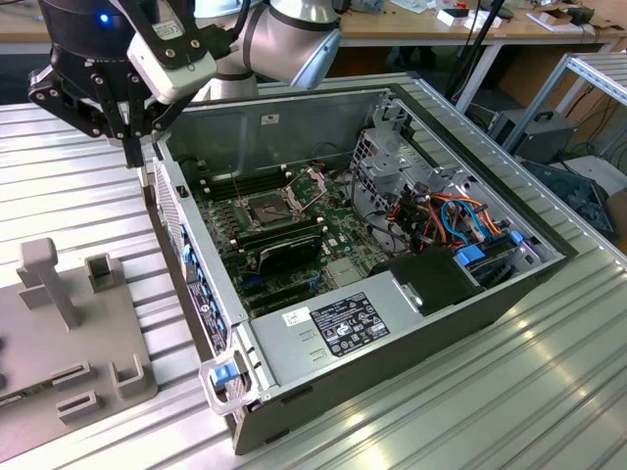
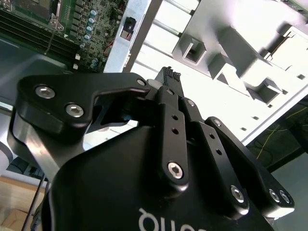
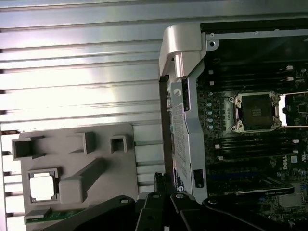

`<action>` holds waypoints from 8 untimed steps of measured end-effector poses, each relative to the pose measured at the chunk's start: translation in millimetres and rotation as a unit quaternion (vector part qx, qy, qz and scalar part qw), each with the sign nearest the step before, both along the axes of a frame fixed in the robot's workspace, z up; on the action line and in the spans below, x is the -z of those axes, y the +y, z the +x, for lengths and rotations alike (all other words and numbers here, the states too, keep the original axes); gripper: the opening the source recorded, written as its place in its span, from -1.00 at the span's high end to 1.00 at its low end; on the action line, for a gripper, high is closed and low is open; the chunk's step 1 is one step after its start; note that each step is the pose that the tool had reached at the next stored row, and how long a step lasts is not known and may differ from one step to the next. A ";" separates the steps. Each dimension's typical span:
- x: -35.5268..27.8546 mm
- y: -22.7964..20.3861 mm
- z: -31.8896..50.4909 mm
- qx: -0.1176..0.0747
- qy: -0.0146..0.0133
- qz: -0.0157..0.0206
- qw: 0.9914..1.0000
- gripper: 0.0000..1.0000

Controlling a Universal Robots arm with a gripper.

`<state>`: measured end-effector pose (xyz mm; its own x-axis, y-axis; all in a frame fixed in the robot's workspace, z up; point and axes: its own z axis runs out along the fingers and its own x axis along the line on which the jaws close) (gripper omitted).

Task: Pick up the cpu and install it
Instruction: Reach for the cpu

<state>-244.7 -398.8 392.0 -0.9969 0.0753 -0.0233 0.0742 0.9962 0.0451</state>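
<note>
The cpu (image 3: 42, 186) is a pale square chip lying flat in a pocket of the grey fixture block (image 3: 98, 147) on the ribbed table, beside the open computer case (image 1: 411, 323). My gripper (image 1: 133, 155) hangs above the table just outside the case's back corner, over the gap between case and fixture block (image 1: 103, 338). Its black fingers (image 2: 168, 77) are shut together with nothing between them. The dark square socket (image 1: 266, 208) on the motherboard lies bare, its shiny retention frame (image 1: 308, 186) swung up. In the first wrist view the gripper (image 3: 161, 180) sits between cpu and socket (image 3: 255, 111).
The case's metal side wall (image 1: 196, 255) stands between my gripper and the motherboard. A power supply (image 1: 343, 328), coloured cables (image 1: 456, 215) and a drive cage (image 1: 392, 147) crowd the case. An upright post (image 1: 49, 274) and slots rise from the fixture block. Benches and gear stand behind.
</note>
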 end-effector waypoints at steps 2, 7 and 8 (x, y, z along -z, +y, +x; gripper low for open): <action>0.0 0.0 -1.8 0.000 0.000 0.000 1.000 0.79; 0.1 0.1 -3.8 0.000 0.000 0.000 1.000 0.79; 0.1 0.0 -3.8 0.000 0.000 0.000 1.000 0.79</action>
